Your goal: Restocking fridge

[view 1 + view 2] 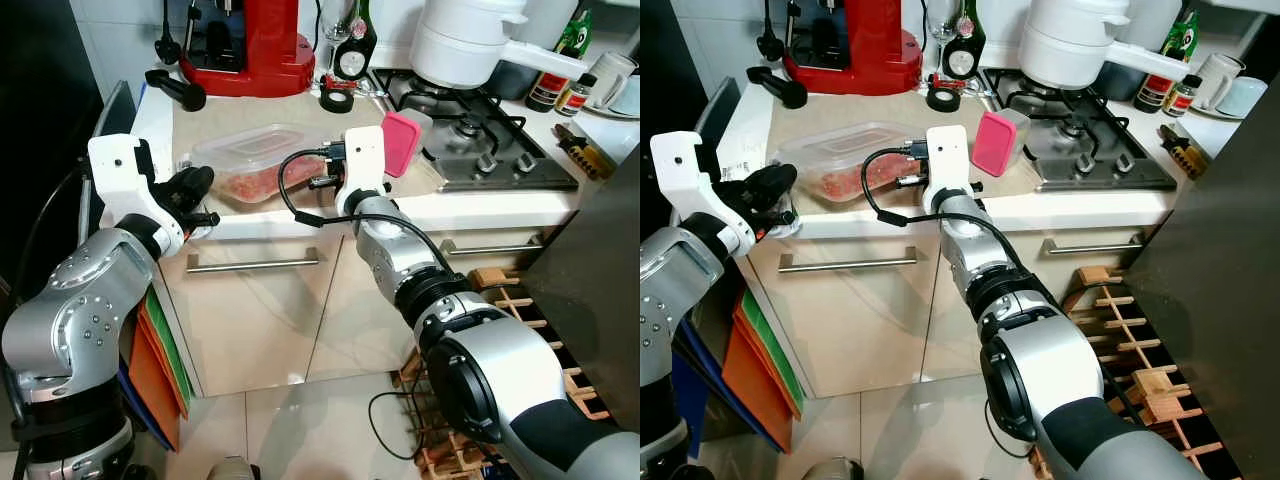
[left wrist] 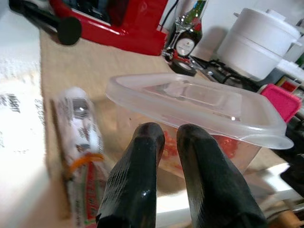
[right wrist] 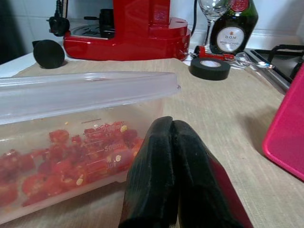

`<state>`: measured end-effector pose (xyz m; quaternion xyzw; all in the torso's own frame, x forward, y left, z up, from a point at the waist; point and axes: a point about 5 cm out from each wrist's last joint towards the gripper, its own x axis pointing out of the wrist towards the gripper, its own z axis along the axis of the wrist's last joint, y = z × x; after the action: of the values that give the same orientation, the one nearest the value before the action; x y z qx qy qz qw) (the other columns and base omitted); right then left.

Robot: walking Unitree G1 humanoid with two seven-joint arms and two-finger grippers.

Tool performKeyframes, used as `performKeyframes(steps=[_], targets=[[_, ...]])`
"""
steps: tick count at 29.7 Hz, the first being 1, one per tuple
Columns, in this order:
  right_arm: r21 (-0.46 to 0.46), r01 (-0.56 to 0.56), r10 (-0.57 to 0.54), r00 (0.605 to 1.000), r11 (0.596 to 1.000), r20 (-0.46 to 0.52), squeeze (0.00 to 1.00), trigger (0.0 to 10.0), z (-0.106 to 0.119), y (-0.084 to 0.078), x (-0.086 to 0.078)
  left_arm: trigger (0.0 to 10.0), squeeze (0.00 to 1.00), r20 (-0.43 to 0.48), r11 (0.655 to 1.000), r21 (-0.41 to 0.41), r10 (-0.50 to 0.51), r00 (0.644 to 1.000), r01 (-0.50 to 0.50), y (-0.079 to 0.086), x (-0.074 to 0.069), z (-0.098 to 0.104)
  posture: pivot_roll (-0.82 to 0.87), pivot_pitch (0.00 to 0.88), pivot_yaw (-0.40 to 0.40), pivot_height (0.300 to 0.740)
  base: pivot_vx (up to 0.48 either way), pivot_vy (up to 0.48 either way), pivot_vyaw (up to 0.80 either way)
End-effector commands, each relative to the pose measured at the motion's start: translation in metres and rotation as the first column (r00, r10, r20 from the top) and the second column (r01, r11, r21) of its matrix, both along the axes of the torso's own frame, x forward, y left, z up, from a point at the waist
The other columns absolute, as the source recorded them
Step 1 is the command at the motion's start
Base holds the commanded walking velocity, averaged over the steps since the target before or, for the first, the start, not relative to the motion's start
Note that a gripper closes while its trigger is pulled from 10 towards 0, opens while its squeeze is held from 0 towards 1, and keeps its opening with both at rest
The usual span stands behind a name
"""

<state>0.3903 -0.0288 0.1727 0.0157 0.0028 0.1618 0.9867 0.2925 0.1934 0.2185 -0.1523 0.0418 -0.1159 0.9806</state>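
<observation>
A clear plastic box with a lid on top sits on the bench, near the front edge. Inside it is red chopped food. The box lies between the two grippers.

The left gripper is at the box's left end. Its two black fingers are a little bit apart, with a thin gap between them. Their tips are right up at the box wall, just under the lid's rim, and I cannot tell if they touch it. They are not around the box.

The right gripper is at the box's right end. Its fingers are pressed tight together and hold nothing. The tips are just beside the box's corner, low down by the wall.

A small wrapped roll lies on the bench beside the left fingers. A pink box stands near the right arm, next to the stove. A red machine and a roll of black tape are at the back of the bench.
</observation>
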Motion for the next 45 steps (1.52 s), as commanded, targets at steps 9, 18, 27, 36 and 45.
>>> performKeyframes(steps=[9,18,27,36,45], targets=[[0.000,-0.021,0.021,1.000,1.000,0.021,0.00,10.0,0.005,0.005,0.000,10.0,1.00,0.038,0.948,-0.241,-0.205,0.978,0.208,-0.038,-0.009,0.017,0.20,0.022,-0.087,0.740,0.000,0.000,0.00],[0.000,-0.024,0.024,1.000,1.000,0.018,0.00,10.0,0.004,0.007,-0.001,10.0,1.00,-0.041,0.968,-0.193,-0.171,0.984,0.160,-0.032,-0.007,0.007,0.19,0.020,-0.084,0.740,0.000,0.000,0.00],[0.003,-0.019,0.019,1.000,1.000,0.004,0.00,10.0,0.001,0.004,-0.001,10.0,0.00,-0.072,0.952,0.082,-0.290,0.954,0.295,-0.039,-0.021,-0.003,0.19,0.022,-0.084,0.740,0.000,0.000,0.00],[0.009,0.009,-0.008,1.000,1.000,-0.010,0.00,10.0,0.007,-0.008,0.006,10.0,0.00,-0.076,0.863,0.130,-0.482,0.873,0.488,-0.061,-0.042,-0.004,0.21,0.023,-0.090,0.740,0.000,0.000,0.00],[0.011,0.029,-0.030,0.999,1.000,0.017,0.00,10.0,0.013,-0.014,0.009,10.0,0.00,0.055,0.941,0.153,-0.313,0.948,0.302,-0.044,-0.028,0.013,0.21,0.025,-0.090,0.740,0.000,0.000,0.00]])
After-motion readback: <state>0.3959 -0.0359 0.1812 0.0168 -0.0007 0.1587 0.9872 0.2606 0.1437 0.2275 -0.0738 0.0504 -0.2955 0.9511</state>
